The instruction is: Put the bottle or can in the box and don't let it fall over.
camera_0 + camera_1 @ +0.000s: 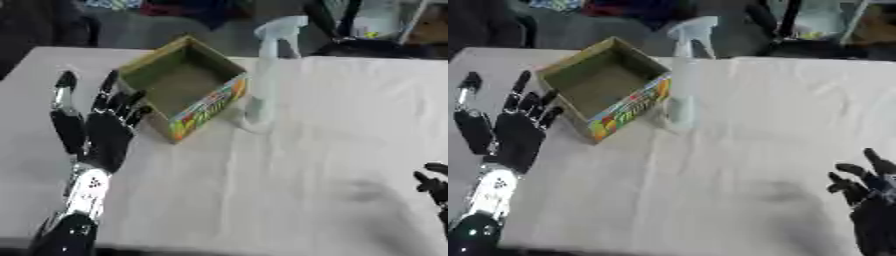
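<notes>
White cloth covers the tabletop [332,150], which fills most of the frame, with dark clutter along the top edge beyond it. Toward the upper left sits an open cardboard box [179,80], olive-brown inside with a colourful printed side wall facing the lower right; nothing shows inside it. Just beside its right corner stands a pale, translucent spray bottle [265,75] — upright, its trigger head near the top centre of the frame, its base on the cloth close to the box but outside it.

At the left, the left hand [105,130] rises from the lower left corner with fingers straight and spread, pointing up the frame; its fingertips lie just beside the box's left wall, and it holds nothing. The bottle is on the far side of the box from this hand.

The right hand [872,200] shows at the lower right edge — fingers relaxed, pointing up, empty, well apart from the bottle.
</notes>
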`<state>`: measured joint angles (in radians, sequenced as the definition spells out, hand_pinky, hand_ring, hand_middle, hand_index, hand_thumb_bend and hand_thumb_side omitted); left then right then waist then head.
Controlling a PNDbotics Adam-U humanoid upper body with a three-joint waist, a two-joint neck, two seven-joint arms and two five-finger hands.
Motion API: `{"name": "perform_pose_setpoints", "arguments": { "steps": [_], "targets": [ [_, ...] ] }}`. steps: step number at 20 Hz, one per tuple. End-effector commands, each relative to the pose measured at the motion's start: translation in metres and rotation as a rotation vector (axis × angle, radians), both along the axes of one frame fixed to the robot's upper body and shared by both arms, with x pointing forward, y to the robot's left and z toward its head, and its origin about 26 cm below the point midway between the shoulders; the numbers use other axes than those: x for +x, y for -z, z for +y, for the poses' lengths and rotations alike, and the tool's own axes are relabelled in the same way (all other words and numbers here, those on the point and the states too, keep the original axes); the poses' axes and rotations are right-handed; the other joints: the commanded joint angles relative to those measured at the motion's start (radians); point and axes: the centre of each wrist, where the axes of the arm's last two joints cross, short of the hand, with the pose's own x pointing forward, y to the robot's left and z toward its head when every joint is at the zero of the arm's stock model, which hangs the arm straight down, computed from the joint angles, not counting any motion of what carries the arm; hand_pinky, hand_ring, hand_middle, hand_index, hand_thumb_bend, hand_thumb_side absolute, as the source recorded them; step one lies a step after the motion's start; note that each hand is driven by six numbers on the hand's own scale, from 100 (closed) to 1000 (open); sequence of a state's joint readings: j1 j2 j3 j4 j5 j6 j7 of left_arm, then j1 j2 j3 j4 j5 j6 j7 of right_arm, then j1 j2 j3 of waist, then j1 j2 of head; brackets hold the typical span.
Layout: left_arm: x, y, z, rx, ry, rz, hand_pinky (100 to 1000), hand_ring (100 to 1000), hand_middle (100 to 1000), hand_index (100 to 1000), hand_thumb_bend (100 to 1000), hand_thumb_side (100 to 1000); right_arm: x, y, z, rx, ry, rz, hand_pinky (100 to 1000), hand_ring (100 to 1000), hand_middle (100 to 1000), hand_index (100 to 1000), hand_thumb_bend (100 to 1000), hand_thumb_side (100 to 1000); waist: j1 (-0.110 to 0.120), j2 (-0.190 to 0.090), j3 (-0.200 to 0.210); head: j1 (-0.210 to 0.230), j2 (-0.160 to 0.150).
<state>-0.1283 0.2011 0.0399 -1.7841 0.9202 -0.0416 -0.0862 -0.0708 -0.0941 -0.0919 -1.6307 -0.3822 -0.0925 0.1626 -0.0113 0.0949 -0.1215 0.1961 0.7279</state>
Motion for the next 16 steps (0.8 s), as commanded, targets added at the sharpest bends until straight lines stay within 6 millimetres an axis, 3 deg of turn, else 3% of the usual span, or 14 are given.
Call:
{"name": "perform_pose_setpoints", "arguments": {
  "steps": [1, 11, 16],
  "targets": [
    [0.0, -0.007, -0.001, 0.008, 0.012, -0.023, 555, 671, 391, 986, 323, 894, 0.002, -0.008, -0.005, -0.024, -0.002, -0.027, 888, 435, 608, 1000, 100, 826, 0.0, -0.007, 0.001, -0.001, 0.0],
    [0.0, -0.007, -0.001, 0.008, 0.018, -0.024, 555, 673, 393, 987, 319, 894, 0.004, -0.009, 0.0, -0.023, -0.03, -0.026, 888, 435, 608, 1000, 100, 824, -0.001, -0.008, 0.004, -0.004, -0.002],
    [0.0, -0.007, -0.002, 0.012, 0.025, -0.025, 555, 674, 394, 987, 317, 895, 0.015, -0.022, 0.009, -0.037, -0.117, -0.06, 886, 433, 607, 1000, 100, 810, -0.002, -0.01, 0.009, -0.018, -0.006]
  ]
}}
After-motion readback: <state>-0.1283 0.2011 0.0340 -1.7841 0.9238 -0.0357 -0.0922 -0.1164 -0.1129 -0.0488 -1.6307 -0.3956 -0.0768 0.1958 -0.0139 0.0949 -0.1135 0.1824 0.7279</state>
